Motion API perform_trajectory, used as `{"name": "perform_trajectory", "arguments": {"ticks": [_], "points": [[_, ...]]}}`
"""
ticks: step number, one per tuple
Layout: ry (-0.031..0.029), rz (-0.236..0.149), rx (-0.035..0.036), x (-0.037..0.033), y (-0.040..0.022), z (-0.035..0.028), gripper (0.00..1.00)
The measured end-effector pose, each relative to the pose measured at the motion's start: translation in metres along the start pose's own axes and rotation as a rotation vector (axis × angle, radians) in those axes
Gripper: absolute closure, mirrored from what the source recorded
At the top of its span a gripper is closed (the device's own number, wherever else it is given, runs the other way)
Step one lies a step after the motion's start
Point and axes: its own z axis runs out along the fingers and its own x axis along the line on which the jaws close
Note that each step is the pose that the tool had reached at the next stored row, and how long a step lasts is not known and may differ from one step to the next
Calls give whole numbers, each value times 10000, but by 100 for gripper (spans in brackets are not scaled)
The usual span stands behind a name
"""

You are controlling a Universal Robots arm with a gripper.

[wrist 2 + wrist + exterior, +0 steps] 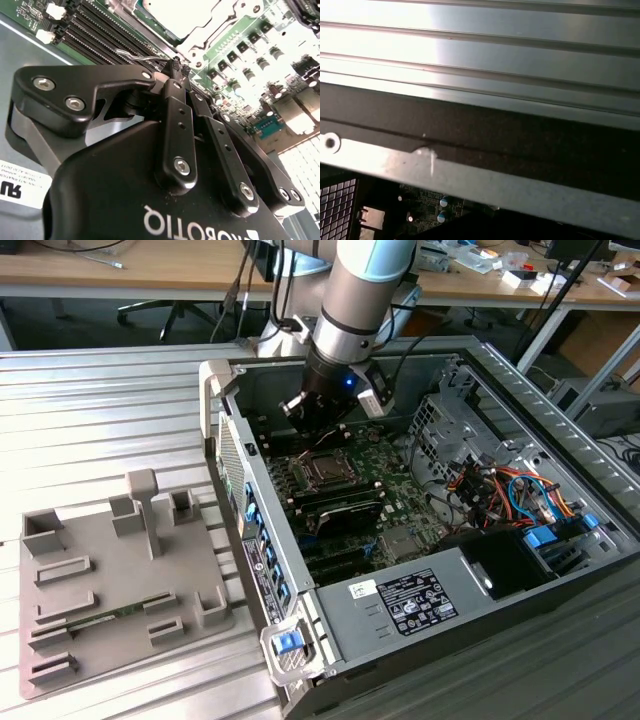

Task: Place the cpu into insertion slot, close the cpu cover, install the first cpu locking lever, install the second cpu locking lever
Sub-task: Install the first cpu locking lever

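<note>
The cpu (175, 9) shows its silvery top inside the insertion slot (322, 469) on the green motherboard. The cpu cover (215, 27) lies flat around it as a bright metal frame. My gripper (175, 66) hangs low over the board just beside the socket, and its black fingers (172, 115) are pressed together, shut. A thin wire locking lever (132, 55) runs along the socket's edge up to the fingertips; whether the wire is pinched between them is hidden. In the exterior view the gripper (318, 418) sits just behind the socket.
Long black memory slots (97, 30) flank the socket. The open computer case (262, 570) walls in the board, with cables (500, 490) and a power supply (405, 602) on the exterior view's right. A grey fixture plate (110, 580) lies outside on the ribbed table (480, 50).
</note>
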Motion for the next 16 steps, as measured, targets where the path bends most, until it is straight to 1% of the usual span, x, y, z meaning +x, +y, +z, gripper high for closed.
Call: {"name": "perform_trajectory", "arguments": {"ticks": [4,13,14,15,16], "points": [[6,-52,3,-26,16,35,89],[22,-75,17,-121,-4,62,89],[39,-75,15,-199,-42,82,89],[43,-74,14,-270,-57,92,89],[46,-74,12,-309,-64,103,89]]}}
